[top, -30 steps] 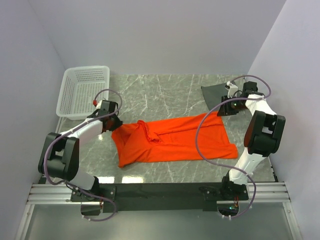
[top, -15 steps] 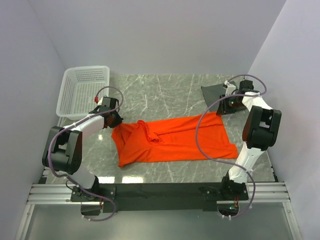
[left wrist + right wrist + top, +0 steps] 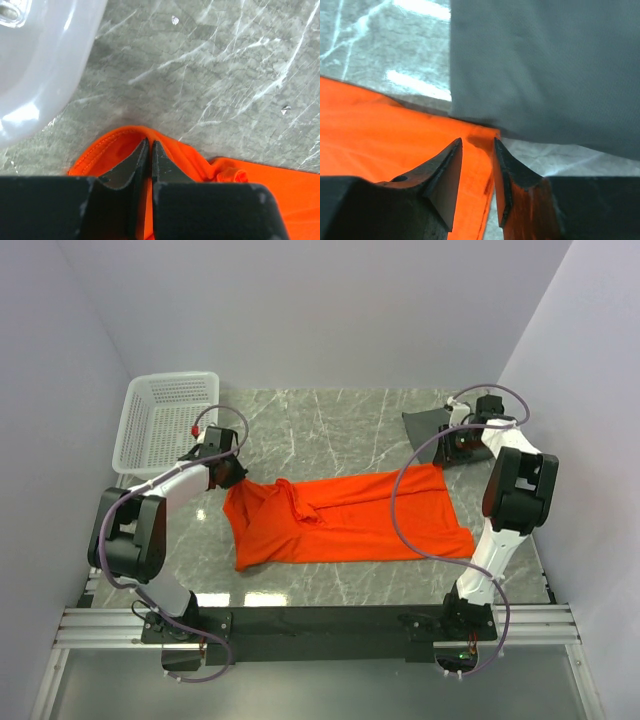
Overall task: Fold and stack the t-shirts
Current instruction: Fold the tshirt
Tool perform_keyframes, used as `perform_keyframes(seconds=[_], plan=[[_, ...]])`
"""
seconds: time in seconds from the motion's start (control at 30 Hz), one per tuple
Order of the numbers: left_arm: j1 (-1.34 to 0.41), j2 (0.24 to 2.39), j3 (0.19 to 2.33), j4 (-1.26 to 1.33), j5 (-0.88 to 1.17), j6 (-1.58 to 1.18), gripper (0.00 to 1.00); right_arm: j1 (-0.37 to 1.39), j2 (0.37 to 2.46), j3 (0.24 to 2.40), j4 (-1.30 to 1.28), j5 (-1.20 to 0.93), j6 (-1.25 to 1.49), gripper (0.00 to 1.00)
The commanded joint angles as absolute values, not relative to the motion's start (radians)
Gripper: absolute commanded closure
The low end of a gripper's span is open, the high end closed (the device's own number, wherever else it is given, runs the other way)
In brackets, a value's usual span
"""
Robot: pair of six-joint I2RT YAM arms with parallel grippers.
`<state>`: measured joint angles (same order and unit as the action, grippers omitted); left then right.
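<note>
The bright orange short-sleeved cloth t-shirt (image 3: 350, 515) lies spread across the middle of the grey marbled worktop (image 3: 320, 425), its length running left to right and a few creases gathered toward its left end. The plain dark grey t-shirt (image 3: 425, 424) sits at the far right of the worktop. In the right wrist view its edge lies just beside the orange shirt's far right corner, and I cannot tell whether they touch.

The step in hand looks like taking the orange shirt by its two far corners to fold it. To do that well, both grips should be sure before either arm lifts. The two arms should then rise and travel together, so the far hem stays taut and the fold lands square. The right side must catch orange cloth only and leave the grey edge behind.

The left fingers (image 3: 132, 165) are closed to a thin slit at the shirt's rounded far left hem, with orange showing in the slit, so they appear to pinch it. The right fingers (image 3: 445, 170) stand a little parted, straddling the orange corner without clamping it.

The white plastic lattice basket (image 3: 172, 377) stands at the far left, apart from both shirts.
</note>
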<state>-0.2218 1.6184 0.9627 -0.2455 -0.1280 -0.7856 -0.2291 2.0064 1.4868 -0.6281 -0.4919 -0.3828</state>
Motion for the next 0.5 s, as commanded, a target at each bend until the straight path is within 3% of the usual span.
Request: perform_keyframes(seconds=[0.0, 0.13, 0.47], plan=[[-0.213, 1.629, 1.019, -0.222, -0.121, -0.758, 0.91, -0.21, 2.023, 1.522, -0.62, -0.518, -0.374, 0.64], [-0.206, 1.641, 1.052, -0.23, -0.117, -0.749, 0.91, -0.212, 2.031, 1.528, -0.632, -0.52, -0.379, 0.7], [-0.193, 1.655, 1.088, -0.242, -0.104, -0.738, 0.91, -0.212, 2.0, 1.506, -0.601, -0.446, -0.371, 0.59]])
